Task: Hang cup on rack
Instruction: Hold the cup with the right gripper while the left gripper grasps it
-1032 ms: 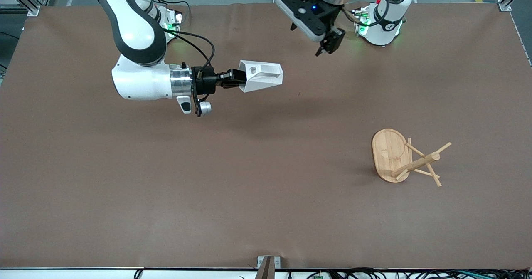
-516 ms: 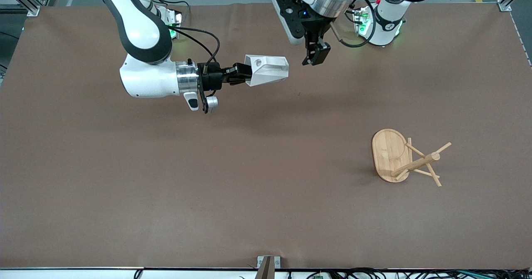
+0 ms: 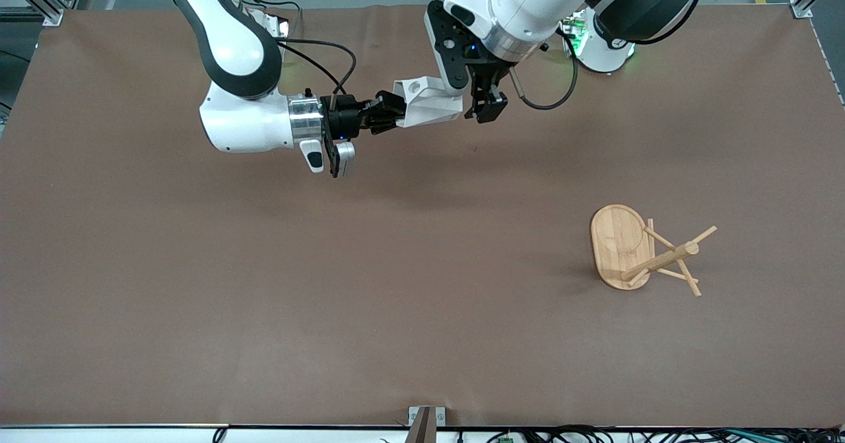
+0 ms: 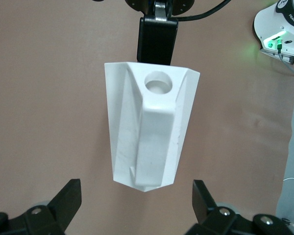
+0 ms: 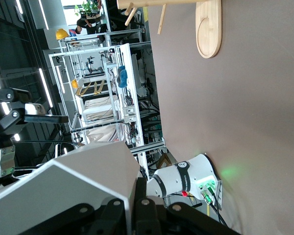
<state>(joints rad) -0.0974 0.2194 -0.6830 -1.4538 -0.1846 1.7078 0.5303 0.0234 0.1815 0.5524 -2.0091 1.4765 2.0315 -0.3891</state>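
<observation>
Cup [image 3: 429, 102], white and faceted, is held in the air over the bench [image 3: 264, 298] toward the robots' side, about midway between the two arm bases. It lies roughly level, with its handle tab and round hole facing up toward the left wrist camera. Right gripper [image 3: 389, 111] is pinching the cup at one end, fingers pressed together on its wall; in the right wrist view the white body [image 5: 73, 191] fills the space just ahead of those fingers. Left gripper [image 3: 485, 105] hangs directly above the free end of the cup, fingers spread wide. In the left wrist view the two black fingertips [image 4: 63, 200] stand on either side of the cup [image 4: 147, 142], neither one touching it. Rack [image 3: 643, 255], a light bamboo mug tree, stands upright on the bench toward the left arm's end, nearer the front camera than the cup and well apart from it, oval base flat and pegs sticking out.
</observation>
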